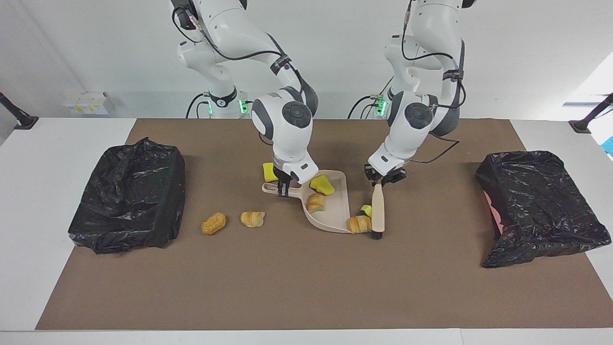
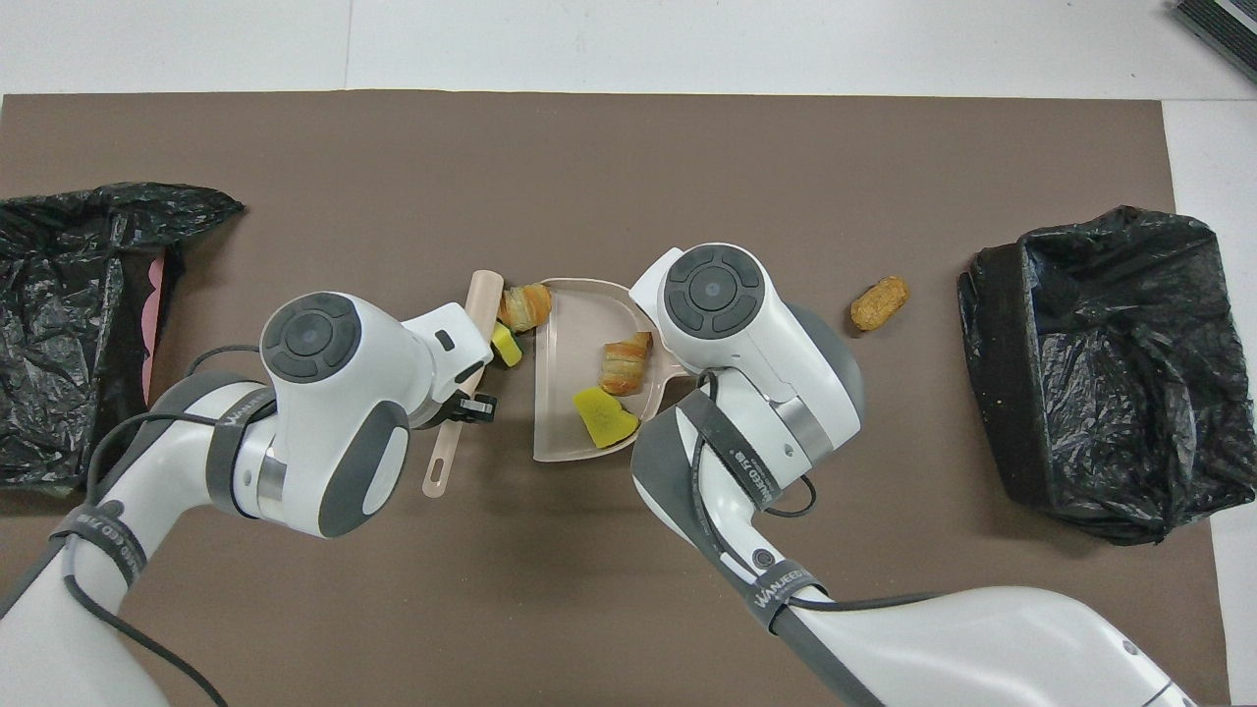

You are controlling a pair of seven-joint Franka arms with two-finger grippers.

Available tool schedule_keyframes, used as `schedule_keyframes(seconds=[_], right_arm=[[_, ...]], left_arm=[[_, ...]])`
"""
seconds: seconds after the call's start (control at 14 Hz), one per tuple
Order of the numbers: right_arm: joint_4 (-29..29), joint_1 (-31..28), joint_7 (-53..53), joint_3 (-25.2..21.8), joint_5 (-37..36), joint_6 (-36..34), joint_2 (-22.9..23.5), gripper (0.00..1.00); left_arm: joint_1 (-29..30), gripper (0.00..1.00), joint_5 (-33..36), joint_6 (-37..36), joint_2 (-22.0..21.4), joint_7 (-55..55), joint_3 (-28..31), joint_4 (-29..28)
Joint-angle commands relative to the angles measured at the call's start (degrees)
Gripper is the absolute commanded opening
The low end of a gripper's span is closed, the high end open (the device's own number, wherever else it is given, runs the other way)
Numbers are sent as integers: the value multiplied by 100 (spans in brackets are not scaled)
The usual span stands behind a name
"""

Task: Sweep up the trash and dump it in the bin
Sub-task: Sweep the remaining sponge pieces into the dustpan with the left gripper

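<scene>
Facing view puts the beige dustpan (image 1: 330,211) at the middle of the brown mat (image 1: 306,287) on the worktop (image 1: 48,191), and everything else is placed against it. Nearest the robots, a yellow sponge chunk (image 1: 269,171) lies on the mat just beside the pan's handle. The right hand (image 1: 283,183) is clenched on that handle, holding the pan flat on the mat. Inside the pan lie a second yellow sponge chunk (image 1: 322,184) and, farther from the robots, a golden-brown pastry lump (image 1: 316,202).

The left hand (image 1: 384,176), clenched on the handle of the beige brush (image 1: 378,211), is over the mat beside the pan, toward the left arm's end of the worktop. The brush slopes down away from the robots, its black bristles on the mat by the pan's open edge. Between brush and pan sit a third yellow sponge chunk (image 1: 366,210) and, farther out, another pastry lump (image 1: 359,224), which touches the pan's lip.

Toward the right arm's end, two more pastry lumps lie on the mat well apart from the pan: a striped one (image 1: 252,219) and a rounder brown one (image 1: 213,223). A bin lined with a black bag (image 1: 129,196) stands at that end, and another black-bagged bin (image 1: 541,206) at the left arm's end.
</scene>
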Motion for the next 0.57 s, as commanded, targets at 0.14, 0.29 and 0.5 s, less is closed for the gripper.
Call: schedule_keyframes(seconds=[0.14,0.29,0.5], right_arm=[[-123,-24,279,36,-42,102,-73,0],[-123,-24,279,36,-42,102,-73,0],[-114,-33,235,36,-42,163,-64,0]], left_arm=[[-904,0,-10,-432,-219,563,28,18],[-1020,0,-272,-546,-219,310,37,79],[-906,0,-397,-678,-306,-183,107,175]])
